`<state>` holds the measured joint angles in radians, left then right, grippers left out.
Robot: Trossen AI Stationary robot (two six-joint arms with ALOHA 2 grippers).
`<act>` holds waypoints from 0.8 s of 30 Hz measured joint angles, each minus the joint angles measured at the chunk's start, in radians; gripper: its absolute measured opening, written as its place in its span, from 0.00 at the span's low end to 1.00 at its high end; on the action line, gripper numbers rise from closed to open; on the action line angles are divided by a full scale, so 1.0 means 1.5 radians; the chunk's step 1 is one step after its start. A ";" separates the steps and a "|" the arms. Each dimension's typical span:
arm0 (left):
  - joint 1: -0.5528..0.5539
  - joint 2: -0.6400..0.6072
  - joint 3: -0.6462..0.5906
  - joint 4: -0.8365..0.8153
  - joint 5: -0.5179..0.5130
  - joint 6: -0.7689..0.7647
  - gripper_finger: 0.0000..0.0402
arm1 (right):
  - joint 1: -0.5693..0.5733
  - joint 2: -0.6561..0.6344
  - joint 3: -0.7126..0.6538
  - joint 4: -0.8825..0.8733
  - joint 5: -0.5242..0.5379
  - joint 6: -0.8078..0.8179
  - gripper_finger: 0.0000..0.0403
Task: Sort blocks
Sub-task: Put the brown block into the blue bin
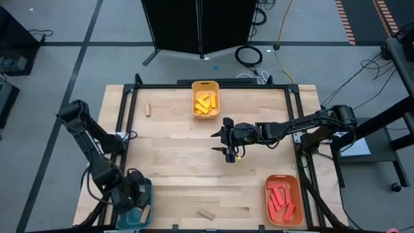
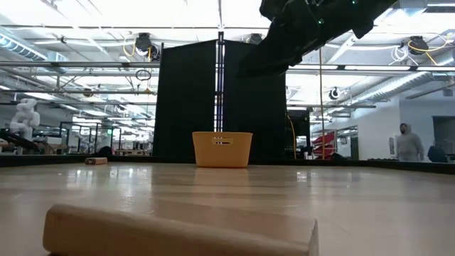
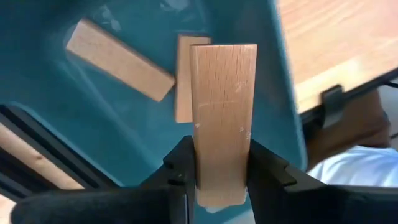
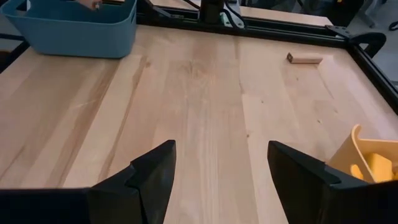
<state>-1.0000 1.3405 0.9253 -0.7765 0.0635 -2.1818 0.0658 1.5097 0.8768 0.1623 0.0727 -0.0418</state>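
Now left gripper (image 3: 219, 180) has its jaws clamped on a tan block (image 3: 222, 106) over the teal tray (image 3: 124, 130); release low, clear of the two blocks inside; right gripper (image 4: 217, 171) waits mid-tabletop, jaws apart.

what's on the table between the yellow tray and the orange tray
In the high view, the open right gripper hangs between the yellow tray and orange tray; no blocks there.
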 joint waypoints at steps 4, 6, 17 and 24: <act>0.003 0.010 0.000 0.000 0.001 -0.003 0.23 | 0.000 0.000 0.000 0.001 0.000 0.000 0.56; 0.004 0.011 0.000 -0.001 0.000 -0.003 0.31 | 0.000 0.000 0.000 0.001 0.000 0.001 0.56; 0.003 0.010 0.000 -0.001 0.002 0.010 0.54 | 0.000 0.000 0.000 0.001 0.000 0.002 0.56; 0.003 0.010 0.000 0.000 0.003 0.017 0.54 | 0.000 0.000 0.000 0.001 0.000 0.002 0.56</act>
<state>-0.9951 1.3560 0.9249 -0.7769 0.0673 -2.1568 0.0658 1.5097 0.8768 0.1631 0.0731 -0.0383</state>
